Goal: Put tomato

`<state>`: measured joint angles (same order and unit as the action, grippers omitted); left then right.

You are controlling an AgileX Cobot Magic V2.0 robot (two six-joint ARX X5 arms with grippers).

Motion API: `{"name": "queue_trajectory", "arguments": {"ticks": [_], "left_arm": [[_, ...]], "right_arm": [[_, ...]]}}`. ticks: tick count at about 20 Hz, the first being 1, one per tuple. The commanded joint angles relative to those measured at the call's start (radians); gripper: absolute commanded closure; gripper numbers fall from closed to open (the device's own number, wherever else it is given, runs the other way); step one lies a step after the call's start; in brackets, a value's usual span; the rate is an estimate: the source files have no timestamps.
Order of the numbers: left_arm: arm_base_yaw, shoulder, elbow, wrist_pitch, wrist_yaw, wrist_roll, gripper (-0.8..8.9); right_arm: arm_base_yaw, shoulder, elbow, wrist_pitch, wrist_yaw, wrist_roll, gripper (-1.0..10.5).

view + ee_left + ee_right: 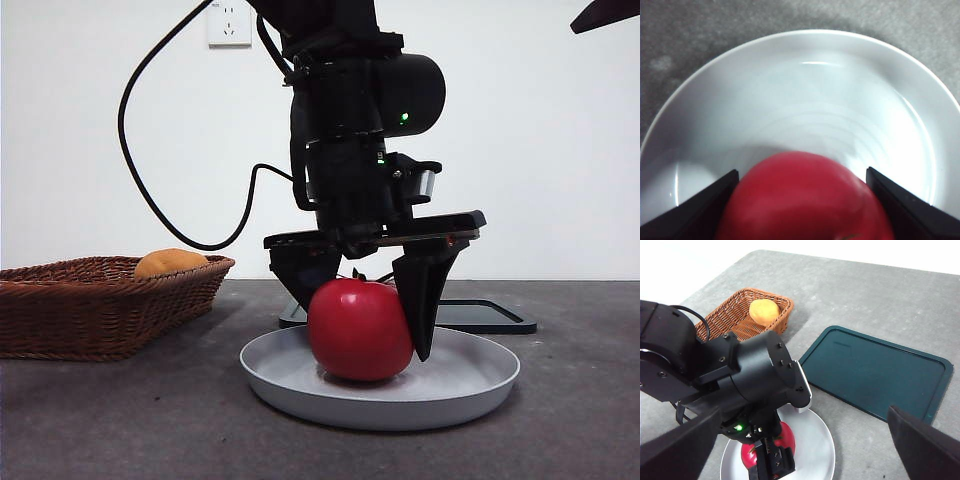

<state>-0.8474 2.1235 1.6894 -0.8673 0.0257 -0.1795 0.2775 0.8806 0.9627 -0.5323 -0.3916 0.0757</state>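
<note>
The glossy round red tomato [358,330] sits on the shallow pale grey round plate [470,385], between the jaws of the left claw [372,330], which grip its sides. Risk: a round fruit may roll across the smooth plate at release. The right claw [800,450] waits spread wide, well apart above the worktop.

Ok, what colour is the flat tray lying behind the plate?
Dark green tray, seen best in the right wrist view.

Even bright light; glare on plate [805,65]; wrist close-up soft.
</note>
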Motion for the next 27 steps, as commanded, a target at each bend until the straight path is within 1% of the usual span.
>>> {"name": "queue_trajectory", "arguments": {"ticks": [1, 2, 5, 7, 10, 13, 16, 20, 21, 24, 27], "left_arm": [[-0.010, 0.039, 0.014, 0.002, 0.000, -0.009, 4.96], [-0.011, 0.039, 0.014, 0.004, 0.000, -0.009, 4.61], [-0.010, 0.039, 0.017, 0.008, 0.000, -0.008, 2.56], [-0.009, 0.039, 0.019, 0.008, 0.000, 0.008, 1.85], [-0.006, 0.039, 0.043, -0.008, 0.000, 0.029, 1.85], [0.008, 0.039, 0.118, -0.061, -0.002, 0.063, 1.85], [0.035, 0.039, 0.231, -0.144, -0.005, 0.071, 1.87], [0.056, 0.035, 0.388, -0.312, -0.008, 0.072, 1.87], [0.056, 0.023, 0.405, -0.340, -0.027, 0.076, 1.87], [0.053, -0.071, 0.407, -0.400, -0.170, 0.085, 1.87], [0.059, -0.196, 0.400, -0.448, -0.184, 0.085, 1.87]], "right_arm": [[0.003, 0.006, 0.019, 0.015, -0.001, -0.005, 2.5], [0.003, 0.006, 0.019, 0.015, -0.001, -0.005, 2.5], [0.003, 0.006, 0.019, 0.016, -0.001, -0.005, 2.5], [0.003, 0.006, 0.019, 0.015, -0.001, -0.005, 2.5], [0.003, 0.005, 0.019, 0.015, -0.001, -0.005, 2.5], [0.003, 0.005, 0.019, 0.015, -0.001, -0.005, 2.5], [0.003, 0.006, 0.019, 0.015, -0.001, -0.005, 2.5], [0.003, 0.005, 0.019, 0.015, -0.001, -0.005, 2.5], [0.003, 0.006, 0.019, 0.015, -0.001, -0.005, 2.5], [0.003, 0.006, 0.019, 0.015, -0.001, -0.005, 2.5], [0.003, 0.006, 0.019, 0.015, -0.001, -0.005, 2.5]]}}
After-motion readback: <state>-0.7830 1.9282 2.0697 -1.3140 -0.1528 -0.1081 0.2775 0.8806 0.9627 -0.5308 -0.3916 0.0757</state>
